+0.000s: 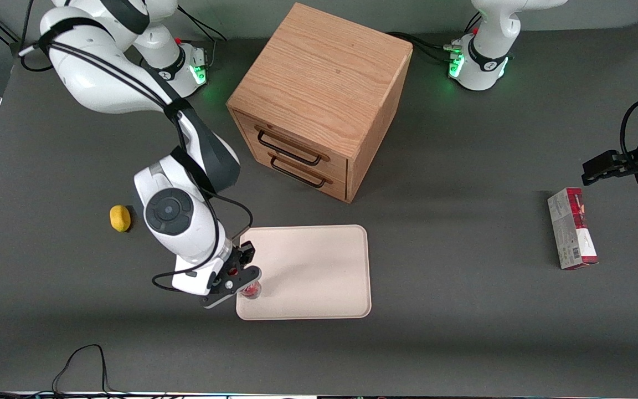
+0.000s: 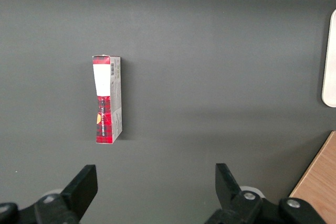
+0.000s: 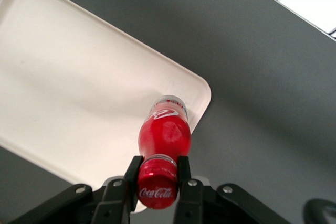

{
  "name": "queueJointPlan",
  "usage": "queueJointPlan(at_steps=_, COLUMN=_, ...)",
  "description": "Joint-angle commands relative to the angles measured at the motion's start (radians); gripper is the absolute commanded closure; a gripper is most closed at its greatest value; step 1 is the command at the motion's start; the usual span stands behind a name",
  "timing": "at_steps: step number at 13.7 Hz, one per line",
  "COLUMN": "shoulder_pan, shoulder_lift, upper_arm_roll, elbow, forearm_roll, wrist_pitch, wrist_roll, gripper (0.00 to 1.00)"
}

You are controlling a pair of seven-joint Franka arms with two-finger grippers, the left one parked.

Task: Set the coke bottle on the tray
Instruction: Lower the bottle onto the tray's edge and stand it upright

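1. We see the claw (image 3: 157, 174) clamped on the coke bottle (image 3: 163, 136) at its cap, over the tray (image 1: 319, 271) corner nearest the working arm.
2. We judge placing is underway; next, lower until the base rests, then release.

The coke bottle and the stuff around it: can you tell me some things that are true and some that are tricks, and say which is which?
1. The hand is shut on the coke bottle near its cap. True.
2. The coke bottle is over a corner of the tray. True.
3. The bottle is inside a drawer of the wooden cabinet. False: both drawers are closed, and the hand holds the bottle.
4. The yellow lemon sits on the tray. False: it lies on the table, apart from the tray.
5. The red-and-grey carton lies toward the parked arm's end of the table. True.
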Motion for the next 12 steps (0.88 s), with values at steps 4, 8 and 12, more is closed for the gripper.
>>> queueJointPlan(at_steps=4, shoulder_pan=-0.001, shoulder_lift=0.051, upper_arm_roll=0.016, elbow=0.017, forearm_roll=-0.038, wrist_pitch=0.037, wrist_roll=0.017, gripper=0.85)
queueJointPlan(at_steps=8, shoulder_pan=-0.006, shoulder_lift=0.051, upper_arm_roll=0.016, elbow=0.007, forearm_roll=-0.036, wrist_pitch=0.059, wrist_roll=0.02, gripper=0.01)
queueJointPlan(at_steps=12, shoulder_pan=-0.012, shoulder_lift=0.05, upper_arm_roll=0.014, elbow=0.003, forearm_roll=-0.033, wrist_pitch=0.089, wrist_roll=0.042, gripper=0.0)
